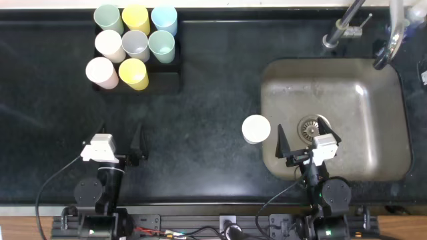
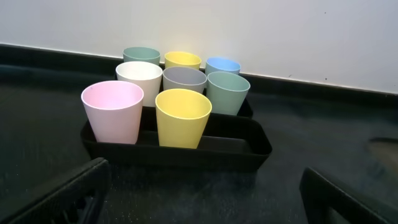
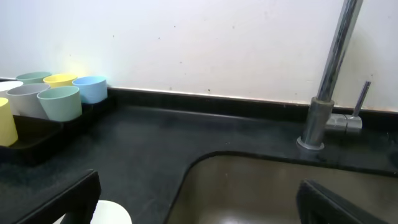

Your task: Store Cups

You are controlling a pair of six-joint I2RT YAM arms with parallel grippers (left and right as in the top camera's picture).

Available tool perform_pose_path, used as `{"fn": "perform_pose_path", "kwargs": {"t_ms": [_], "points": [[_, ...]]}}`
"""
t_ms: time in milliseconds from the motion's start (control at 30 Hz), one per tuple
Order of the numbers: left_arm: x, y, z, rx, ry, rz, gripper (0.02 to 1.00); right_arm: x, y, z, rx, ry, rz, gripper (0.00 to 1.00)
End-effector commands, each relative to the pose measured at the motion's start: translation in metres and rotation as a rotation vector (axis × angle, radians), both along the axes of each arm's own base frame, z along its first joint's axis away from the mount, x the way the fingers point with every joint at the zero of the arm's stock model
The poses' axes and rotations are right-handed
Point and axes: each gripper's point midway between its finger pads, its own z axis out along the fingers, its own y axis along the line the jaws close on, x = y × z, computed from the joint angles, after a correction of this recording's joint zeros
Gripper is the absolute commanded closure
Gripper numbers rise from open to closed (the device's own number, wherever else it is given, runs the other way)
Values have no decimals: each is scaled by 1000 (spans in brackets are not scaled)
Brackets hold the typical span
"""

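Cups fill the black tray (image 1: 167, 79) at the far left of your dark worktop (image 1: 200, 133). You have eight standing upright in it, packed close: a green cup (image 1: 107, 18), a yellow cup (image 1: 135, 19) and a blue cup (image 1: 164, 19) along the back. A white cup (image 1: 109, 44), a grey cup (image 1: 135, 44) and a second green cup (image 1: 161, 45) stand in the middle, and a pink cup (image 1: 101, 72) and a second yellow cup (image 1: 133, 73) at the front.

One loose white cup (image 1: 256, 129) stands on the worktop, well apart from the tray and just beside the left rim of the steel sink (image 1: 333, 87). You cannot tell from here which way up it is.

Your left gripper (image 1: 120, 133) hangs near the front of the tray, facing it, fingers spread wide with nothing between them. Your right gripper (image 1: 303, 133) is over the near left part of the sink, likewise released and holding nothing, with the loose white cup just off its left finger. The tap (image 1: 347, 23) rises behind the sink
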Motion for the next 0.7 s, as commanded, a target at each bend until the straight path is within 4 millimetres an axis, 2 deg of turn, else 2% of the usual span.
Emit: {"fn": "perform_pose_path", "kwargs": {"t_ms": [33,433,500,567,700], "points": [[-1,-4,1,-12,-5,-21,20,0,0,-3,4,0,-1,3],[-1,-4,1,-12,-5,-21,18,0,0,-4,72,17,0,5],[-1,-4,1,-12,-5,-21,18,1,0,-5,134,39,-1,5],[-1,-4,1,-12,-5,-21,18,1,0,-6,205,100,-7,3],[-1,-4,1,-12,-5,-21,18,-6,-7,-4,178,335,-70,3]]}}
